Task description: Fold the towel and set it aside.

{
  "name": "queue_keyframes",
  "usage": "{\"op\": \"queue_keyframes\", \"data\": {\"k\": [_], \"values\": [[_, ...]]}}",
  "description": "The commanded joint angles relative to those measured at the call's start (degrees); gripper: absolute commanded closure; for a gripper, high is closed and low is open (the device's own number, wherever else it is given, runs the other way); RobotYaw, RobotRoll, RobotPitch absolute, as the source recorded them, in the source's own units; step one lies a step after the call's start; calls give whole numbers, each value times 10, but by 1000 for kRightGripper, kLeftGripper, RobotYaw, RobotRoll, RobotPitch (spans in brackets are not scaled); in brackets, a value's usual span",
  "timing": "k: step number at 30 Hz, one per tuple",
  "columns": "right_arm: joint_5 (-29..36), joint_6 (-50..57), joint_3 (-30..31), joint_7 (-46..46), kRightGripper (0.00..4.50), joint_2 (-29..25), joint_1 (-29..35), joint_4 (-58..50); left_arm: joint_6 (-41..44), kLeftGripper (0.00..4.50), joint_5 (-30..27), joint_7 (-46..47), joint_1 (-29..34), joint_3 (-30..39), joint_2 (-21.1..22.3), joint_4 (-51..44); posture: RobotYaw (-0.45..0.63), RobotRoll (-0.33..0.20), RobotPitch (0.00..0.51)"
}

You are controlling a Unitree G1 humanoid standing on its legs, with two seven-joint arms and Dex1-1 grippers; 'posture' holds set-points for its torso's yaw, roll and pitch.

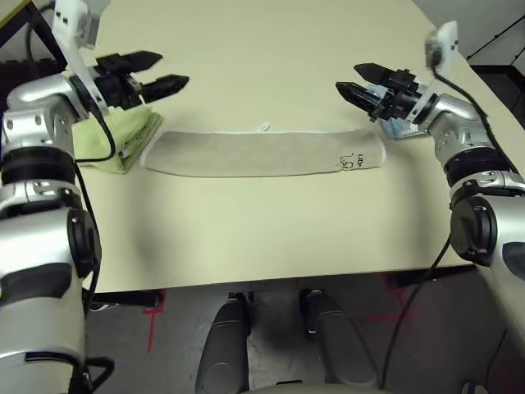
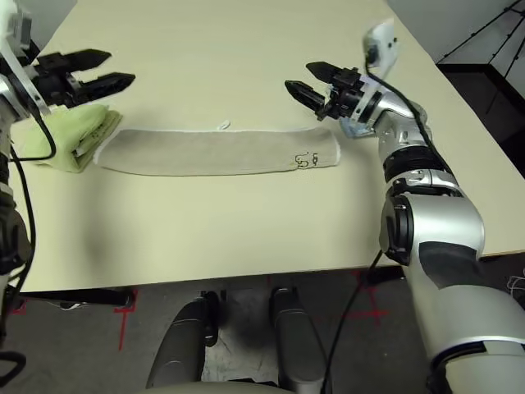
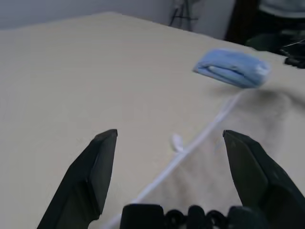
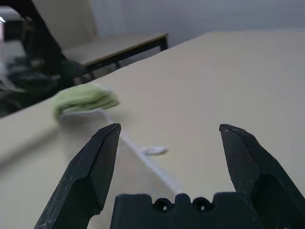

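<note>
The beige towel (image 1: 258,153) lies flat on the table as a long narrow strip running left to right, with a dark logo (image 1: 351,161) near its right end and a small white loop (image 1: 264,126) on its far edge. Above the strip's left end hovers my left gripper (image 1: 160,72), open and holding nothing. My right gripper (image 1: 354,82) is open too, raised above the strip's right end. Both wrist views show wide-spread fingers (image 3: 93,174) (image 4: 90,169) with the towel's white edging (image 3: 190,150) (image 4: 157,169) beneath them.
A folded light green towel (image 1: 123,135) lies at the strip's left end, below the left gripper. A folded light blue towel (image 3: 233,67) sits by the right end, behind the right gripper. The near table edge (image 1: 271,279) runs in front of the strip.
</note>
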Motion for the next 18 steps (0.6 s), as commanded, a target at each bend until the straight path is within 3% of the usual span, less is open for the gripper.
{"op": "queue_keyframes", "data": {"k": [1, 9, 13, 18], "values": [[25, 86, 4, 15, 14, 0, 37, -67, 61, 0, -34, -11, 43, -9, 2, -93, 2, 0, 216], [109, 291, -27, -74, 14, 13, 128, -244, 70, 0, -23, -32, 127, -51, 24, -174, -7, 0, 216], [176, 393, -66, -157, 14, 29, 186, -350, 32, 0, -5, -9, 164, -59, 22, -187, -15, 0, 214], [263, 499, -129, -262, 14, 40, 261, -467, -60, 0, 12, 62, 216, -40, -13, -198, -20, 0, 211]]}}
